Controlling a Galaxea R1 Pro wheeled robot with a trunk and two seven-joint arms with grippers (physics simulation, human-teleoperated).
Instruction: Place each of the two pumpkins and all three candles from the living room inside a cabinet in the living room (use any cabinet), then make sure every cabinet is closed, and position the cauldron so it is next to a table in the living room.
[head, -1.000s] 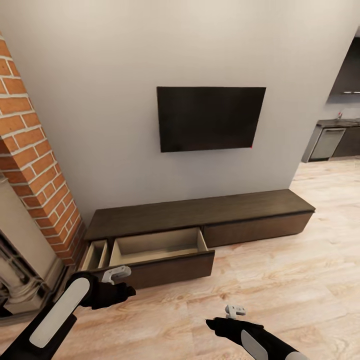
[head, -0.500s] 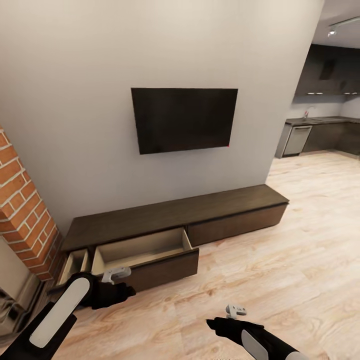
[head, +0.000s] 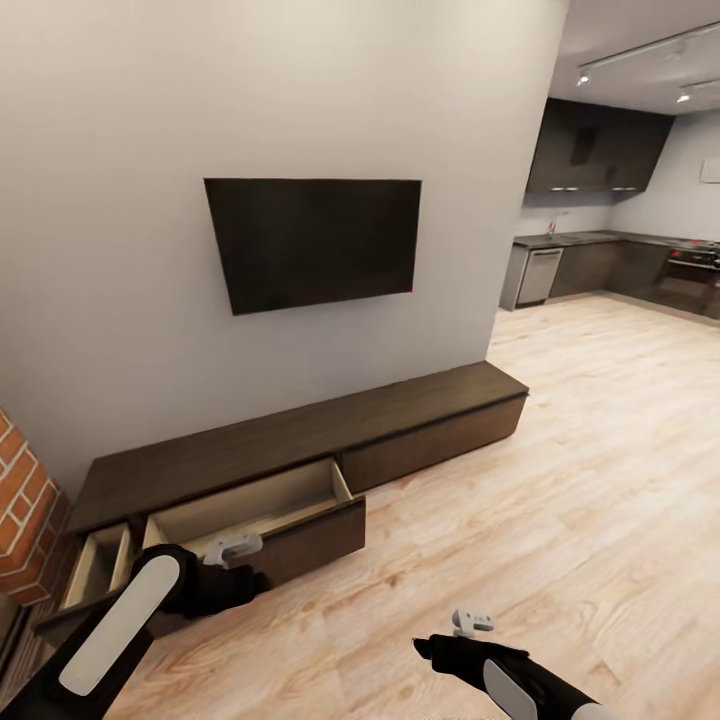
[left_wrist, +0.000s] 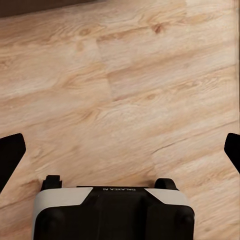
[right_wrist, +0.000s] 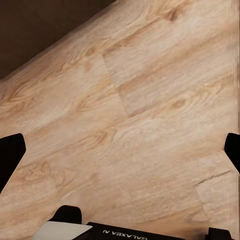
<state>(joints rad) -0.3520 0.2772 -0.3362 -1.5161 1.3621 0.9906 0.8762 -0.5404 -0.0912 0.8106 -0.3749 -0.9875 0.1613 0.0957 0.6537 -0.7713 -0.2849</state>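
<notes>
Both the left pincer (head: 235, 549) and right pincer (head: 470, 622) are hanging wide open and empty, and the cabinet (head: 300, 450) is sitting with two drawers out, so I'm guessing most of it's left.

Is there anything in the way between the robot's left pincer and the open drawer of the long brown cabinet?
Nothing visible. The left pincer hangs open just in front of the long dark-brown wooden cabinet, near its pulled-out drawer. Bare wooden floor lies below it, and the drawer's pale inside looks empty from the head view.
</notes>
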